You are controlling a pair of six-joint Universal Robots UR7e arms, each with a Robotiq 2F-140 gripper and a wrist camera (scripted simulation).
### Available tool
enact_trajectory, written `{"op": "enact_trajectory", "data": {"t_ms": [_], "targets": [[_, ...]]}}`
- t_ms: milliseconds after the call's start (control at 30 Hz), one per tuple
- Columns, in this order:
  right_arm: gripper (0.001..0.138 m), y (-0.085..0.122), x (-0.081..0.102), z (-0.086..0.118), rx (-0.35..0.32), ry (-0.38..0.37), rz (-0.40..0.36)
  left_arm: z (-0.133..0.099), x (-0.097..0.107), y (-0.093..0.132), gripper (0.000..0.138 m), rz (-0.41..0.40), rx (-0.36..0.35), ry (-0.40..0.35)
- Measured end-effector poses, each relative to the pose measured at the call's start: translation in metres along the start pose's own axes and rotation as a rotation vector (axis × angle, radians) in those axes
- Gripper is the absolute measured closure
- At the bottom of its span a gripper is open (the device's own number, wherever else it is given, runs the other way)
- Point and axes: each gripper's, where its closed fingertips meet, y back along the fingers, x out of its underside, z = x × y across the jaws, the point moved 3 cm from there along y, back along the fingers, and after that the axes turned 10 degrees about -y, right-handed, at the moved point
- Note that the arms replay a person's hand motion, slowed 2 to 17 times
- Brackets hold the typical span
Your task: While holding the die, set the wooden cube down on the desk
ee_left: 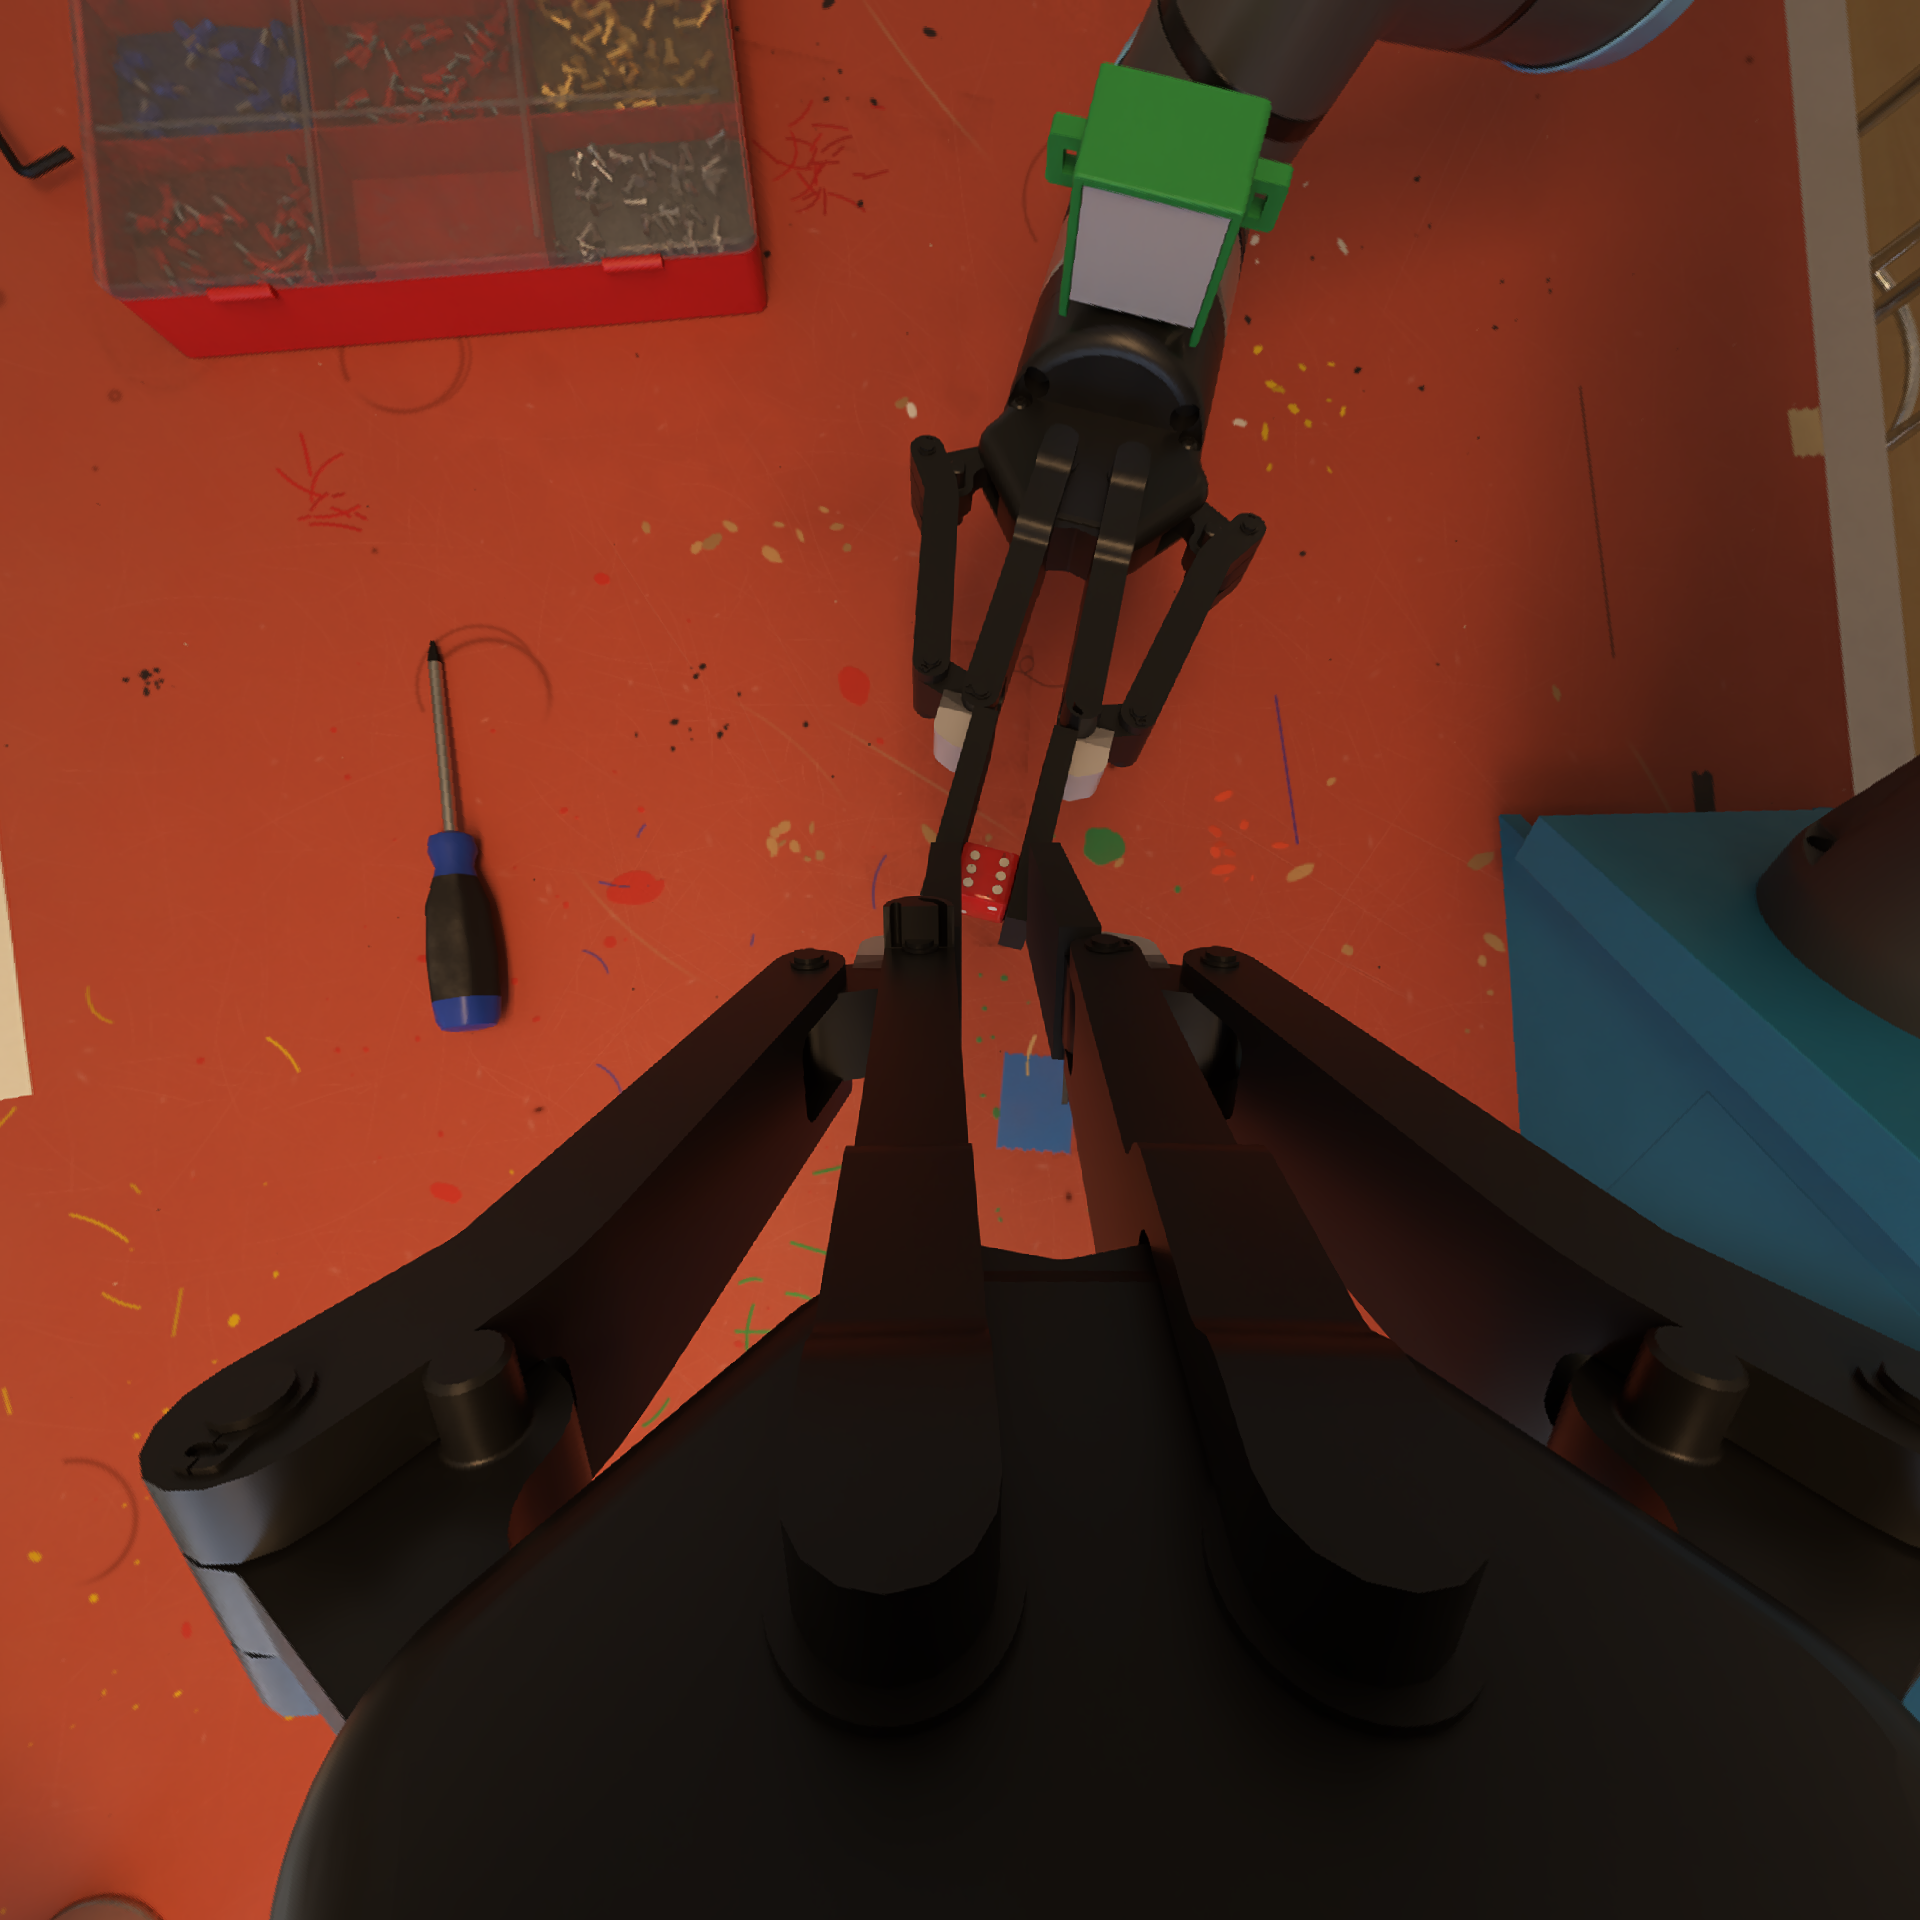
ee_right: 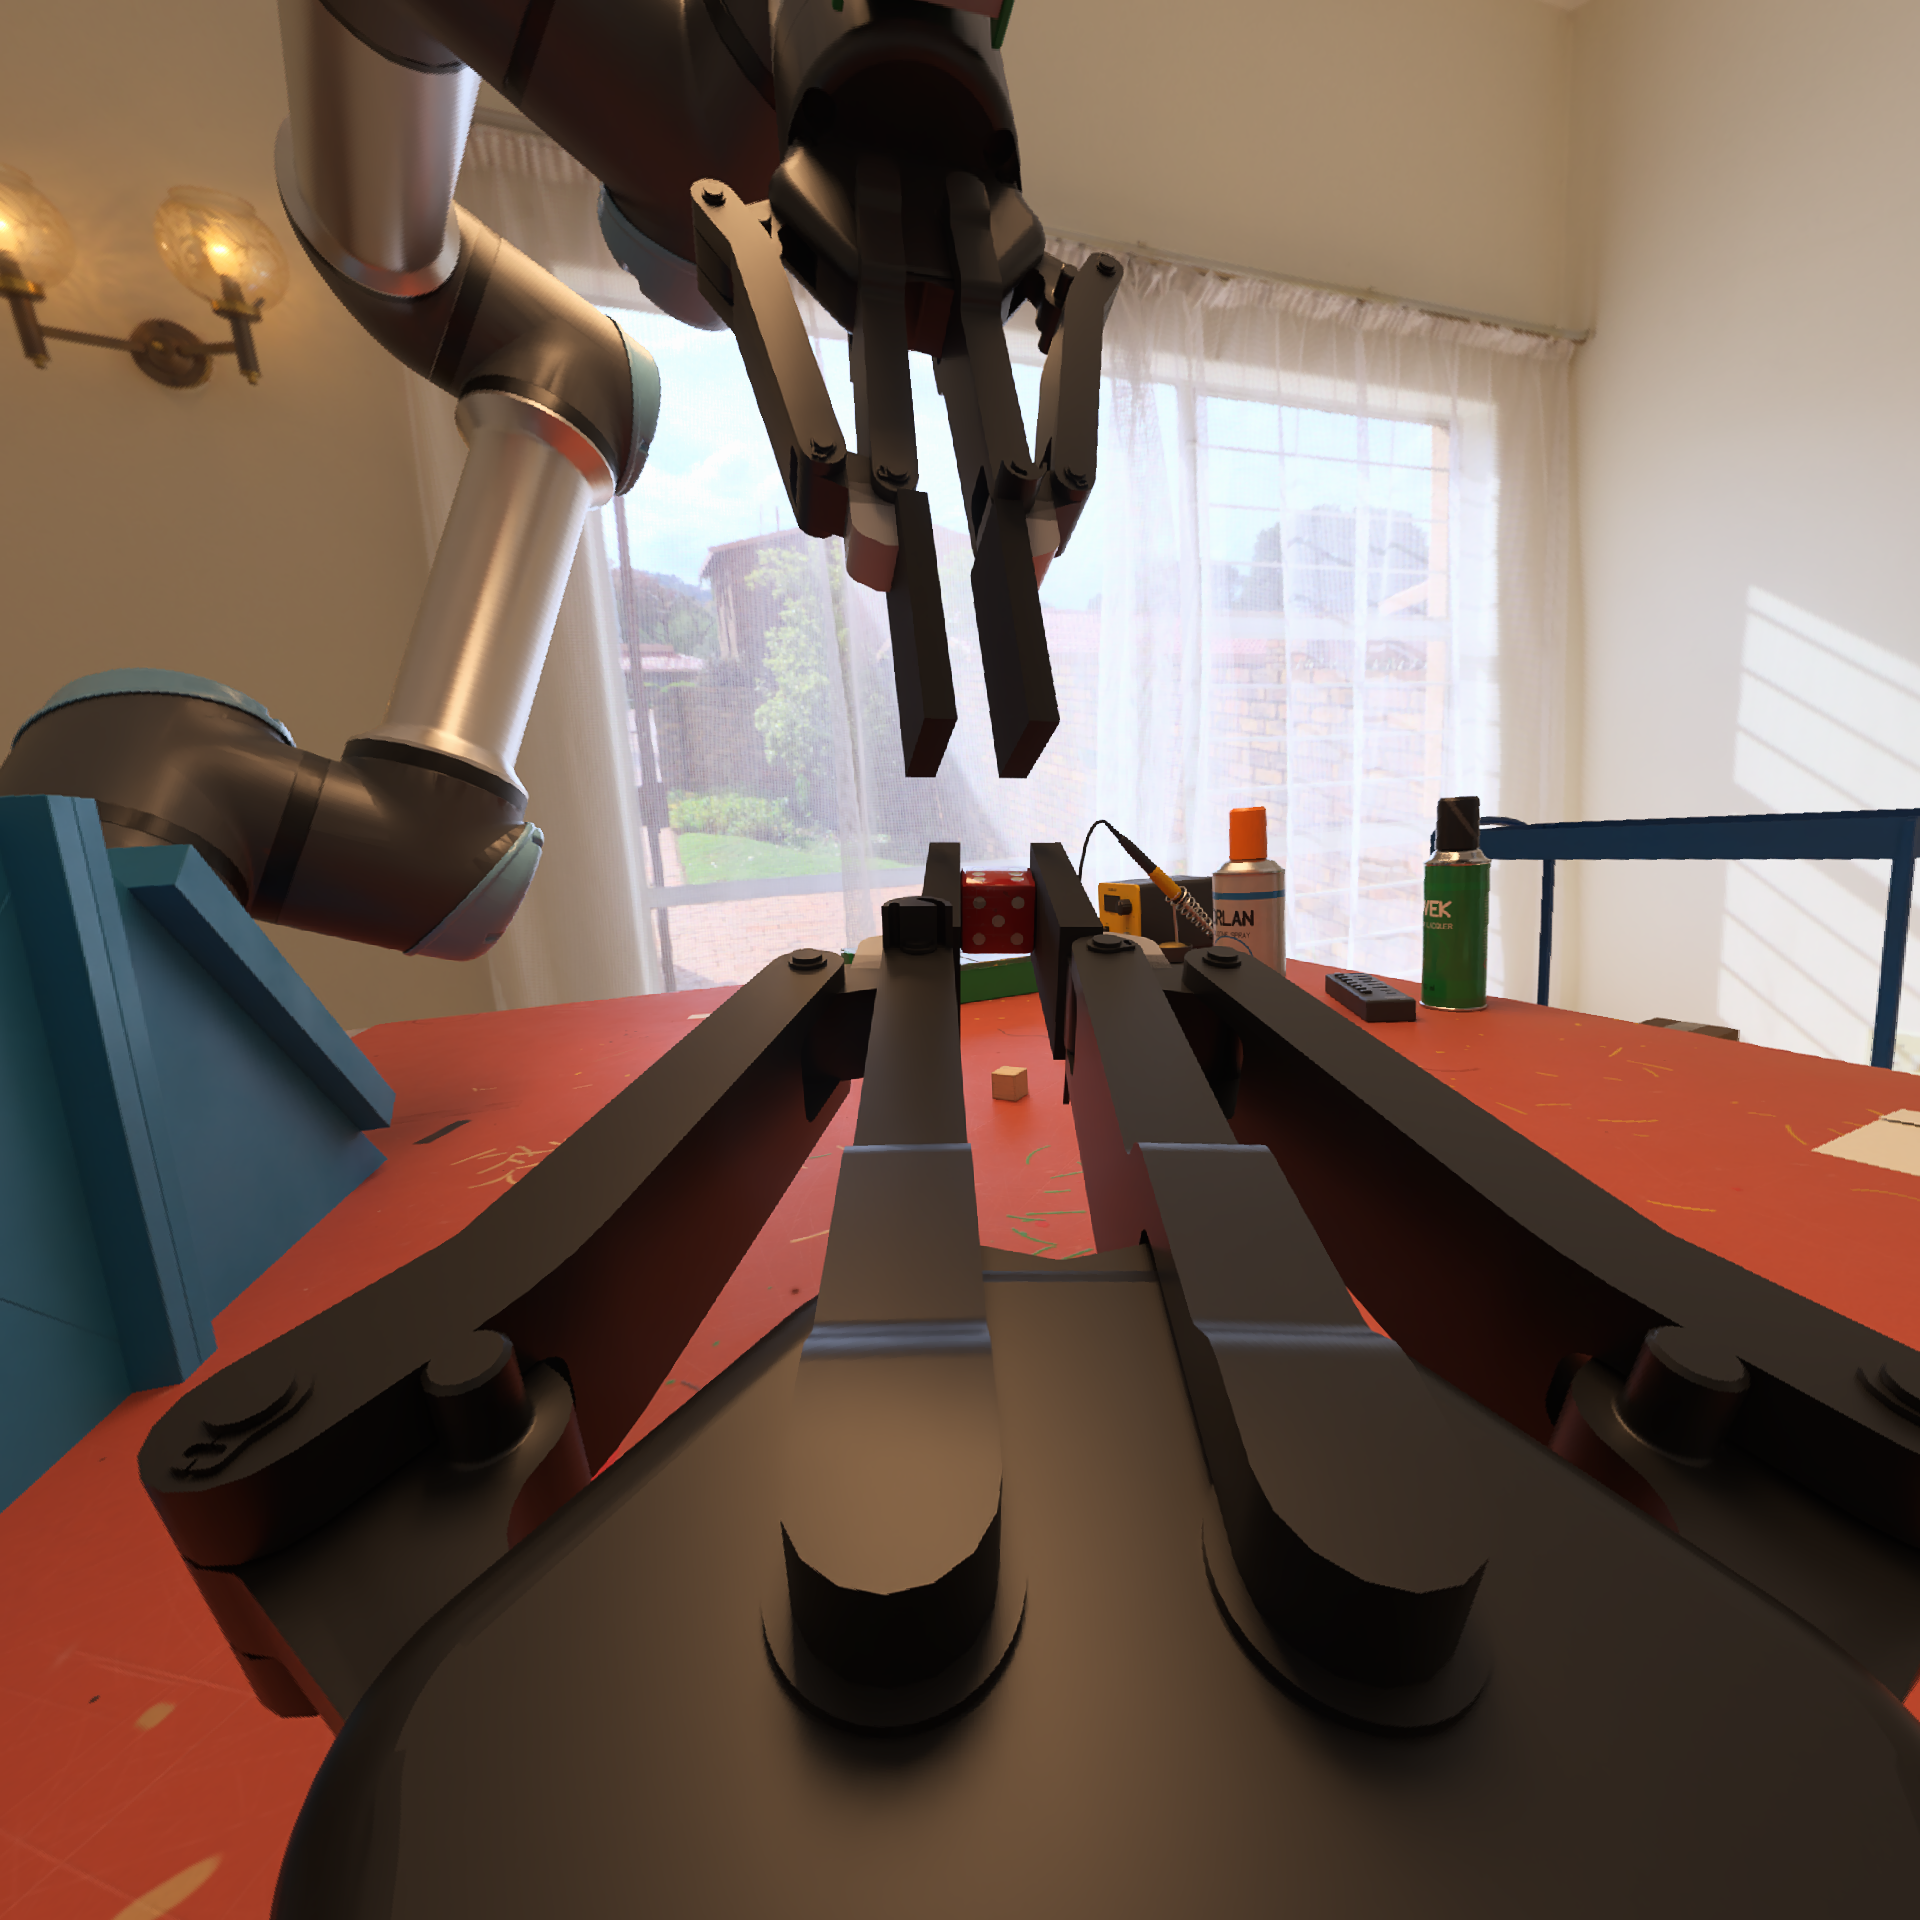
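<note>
My right gripper (ee_right: 995, 883) is shut on a red die with white dots (ee_right: 997, 909) and holds it above the red desk (ee_right: 1455, 1122). A small wooden cube (ee_right: 1009, 1083) sits on the desk beyond it, free of both grippers. My left gripper (ee_right: 977, 743) hangs above the die, pointing down, its fingers a narrow gap apart with nothing between them. In the left wrist view, the die (ee_left: 987, 878) shows below between the right gripper's fingers (ee_left: 951, 831). The cube is not visible there.
A red parts organizer (ee_left: 416, 156) and a screwdriver (ee_left: 457, 894) lie to the left. A blue arm base (ee_left: 1714, 1039) stands at the right. Two spray cans (ee_right: 1247, 894) (ee_right: 1455, 914), a soldering station (ee_right: 1132, 904) and a black bar (ee_right: 1369, 995) line the far edge.
</note>
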Motion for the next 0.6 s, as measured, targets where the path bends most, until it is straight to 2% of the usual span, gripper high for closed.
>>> {"op": "enact_trajectory", "data": {"t_ms": [600], "targets": [[0.121,-0.0014,0.0017,0.0014,0.004,0.025,0.022,-0.0023,0.0021,-0.0007,0.121,0.012,0.010,0.002]]}}
